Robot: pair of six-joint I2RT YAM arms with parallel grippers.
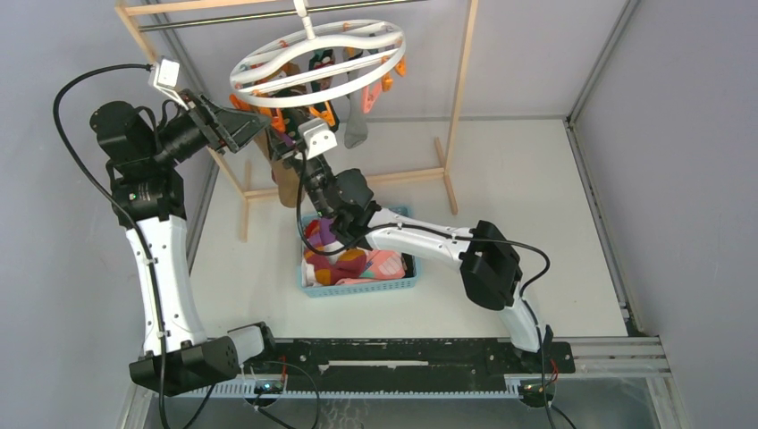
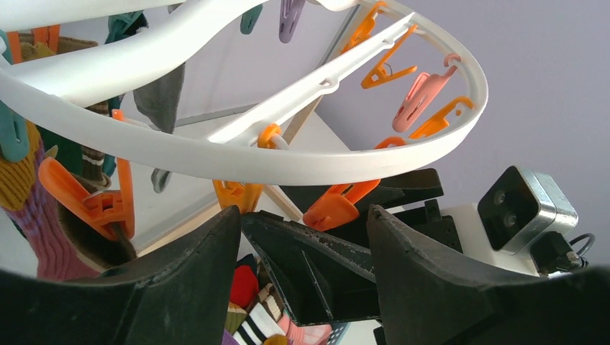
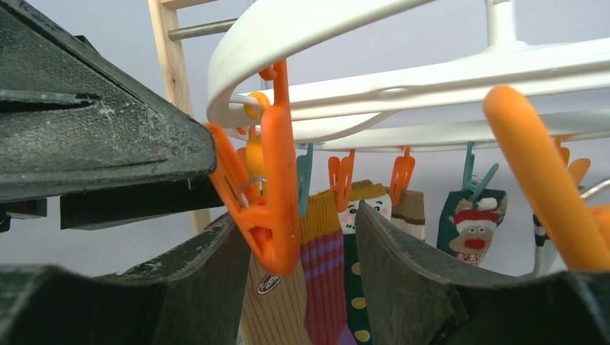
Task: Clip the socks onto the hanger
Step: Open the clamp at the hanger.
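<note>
Several socks (image 3: pixel 324 273): I see them clipped to the hanger (image 3: pixel 431 86).
Basket (image 1: pixel 375 288): more waiting.
Left hand (image 2: pixel 303 215), right hand (image 3: pixel 296 215): spread.

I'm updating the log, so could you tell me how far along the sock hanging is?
Several socks already hang clipped on the hanger. The left gripper and right gripper sit open at orange clips; neither visibly holds a sock. A pile of socks waits in the basket.

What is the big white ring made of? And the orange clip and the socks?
The hanger looks like smooth, shiny moulded plastic. The orange clip seems glossy plastic too, with light glinting off it. The socks look like soft ribbed knit fabric.
</note>
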